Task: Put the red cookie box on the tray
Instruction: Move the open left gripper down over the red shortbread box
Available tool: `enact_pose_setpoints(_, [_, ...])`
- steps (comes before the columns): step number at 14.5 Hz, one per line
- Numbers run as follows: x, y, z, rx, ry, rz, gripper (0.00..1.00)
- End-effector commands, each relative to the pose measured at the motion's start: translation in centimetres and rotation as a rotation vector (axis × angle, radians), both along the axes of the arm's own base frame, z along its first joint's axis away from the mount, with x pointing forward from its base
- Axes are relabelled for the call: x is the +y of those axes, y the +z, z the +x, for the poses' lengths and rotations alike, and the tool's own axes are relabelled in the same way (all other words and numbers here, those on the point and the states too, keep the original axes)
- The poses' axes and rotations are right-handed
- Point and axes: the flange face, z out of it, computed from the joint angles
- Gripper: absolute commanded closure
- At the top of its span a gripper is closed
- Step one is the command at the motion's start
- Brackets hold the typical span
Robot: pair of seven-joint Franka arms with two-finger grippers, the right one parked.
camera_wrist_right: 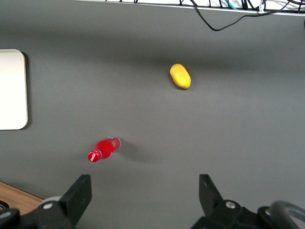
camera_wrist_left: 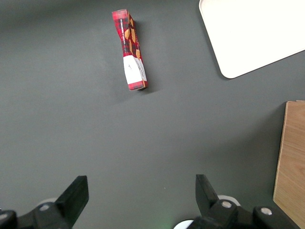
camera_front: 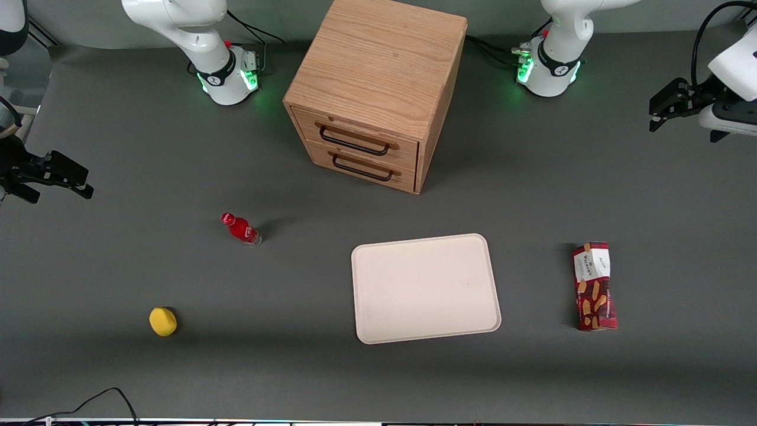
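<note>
One box to move: red cookie box (camera_front: 594,286) lies flat on table (camera_front: 118,367), near tray (camera_front: 426,288), toward working arm's end. In front view it sits at tray's 3 o'clock, label end pointing 12. Gripper (camera_front: 665,106) hangs high, well apart from box, at its 1 o'clock, fingers spread wide, holding nothing. You bring it down over box's middle, turn fingers across narrow width, pinch long sides, lift level.

A wooden cabinet (camera_front: 378,89) with two drawers stands on the grey table (camera_front: 118,266). A red bottle (camera_front: 240,228) lies nearer the camera; a yellow lemon (camera_front: 162,321) lies nearer still.
</note>
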Motion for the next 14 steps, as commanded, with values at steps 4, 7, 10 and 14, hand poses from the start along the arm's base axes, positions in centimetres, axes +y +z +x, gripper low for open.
enact_pose_setpoints(4, [0.3, 0.6, -1.0, 0.001, -0.016, -0.017, 0.00])
enact_pose_setpoints(7, [1.0, 0.6, -0.4, 0.003, -0.001, -0.044, 0.00])
enact_pose_setpoints(10, [1.3, -0.7, 1.1, 0.018, 0.010, -0.049, 0.00])
enact_pose_setpoints(14, [1.4, -4.8, 8.4, 0.056, 0.006, -0.065, 0.00])
